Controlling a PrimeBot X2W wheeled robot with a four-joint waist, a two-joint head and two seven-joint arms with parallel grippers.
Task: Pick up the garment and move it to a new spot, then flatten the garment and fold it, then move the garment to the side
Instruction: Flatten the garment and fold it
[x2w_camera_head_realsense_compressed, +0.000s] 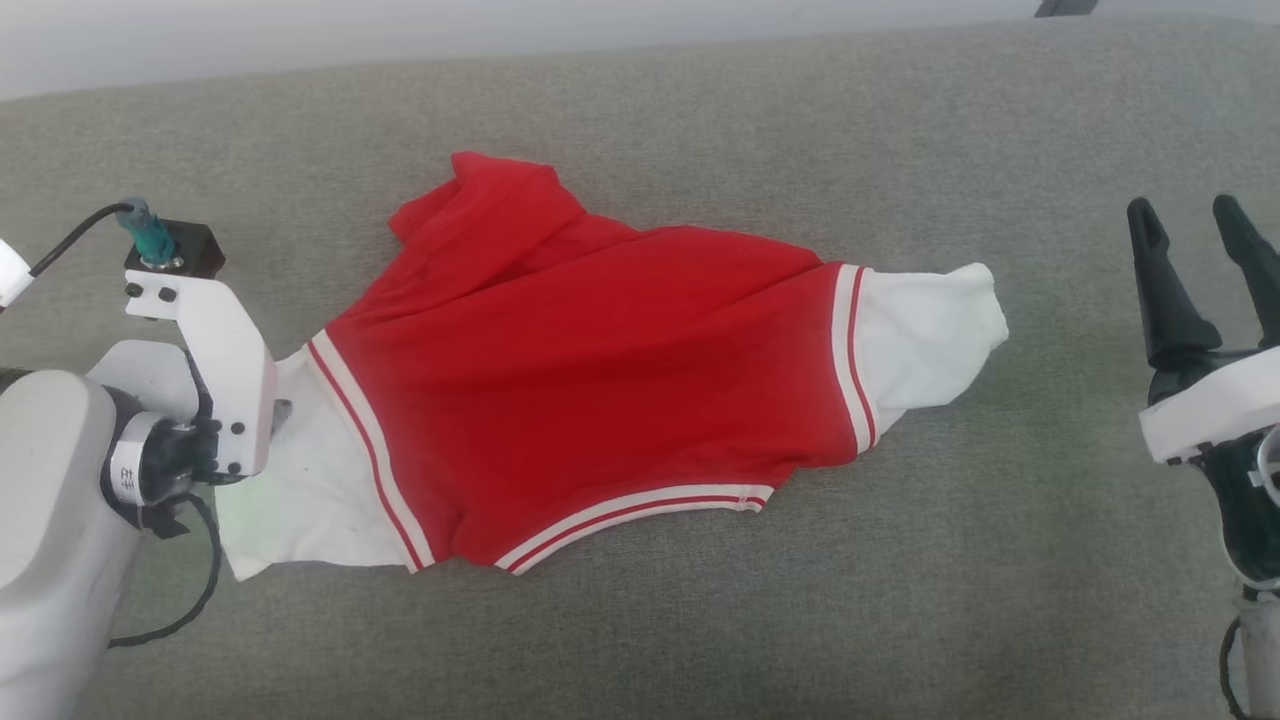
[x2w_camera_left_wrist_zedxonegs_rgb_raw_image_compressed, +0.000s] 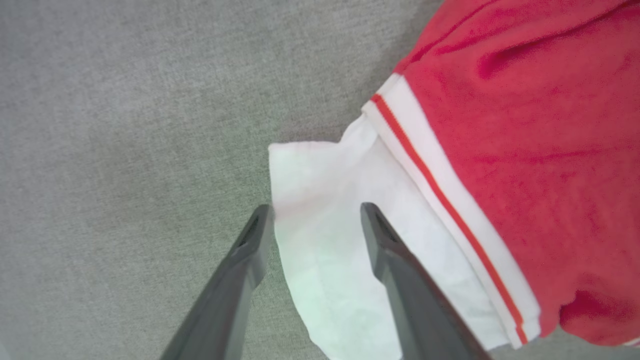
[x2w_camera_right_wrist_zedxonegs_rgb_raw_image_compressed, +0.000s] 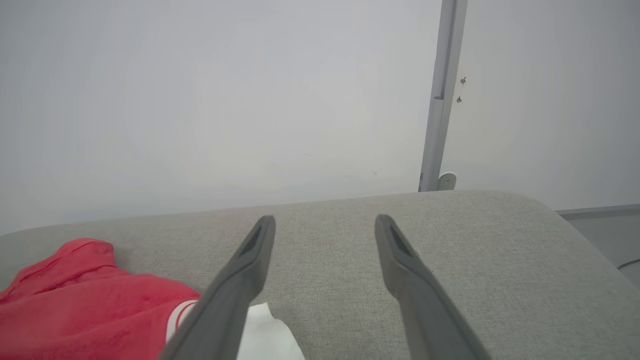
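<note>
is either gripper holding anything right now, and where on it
Nothing is held. The left gripper is open over the white end panel of the garment; the right gripper is open, apart from it.

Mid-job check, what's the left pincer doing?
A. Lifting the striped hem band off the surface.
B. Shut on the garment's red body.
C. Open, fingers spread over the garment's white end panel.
C: the left wrist view shows the left pincer with its fingers apart over the white panel of the garment, gripping nothing.
</note>
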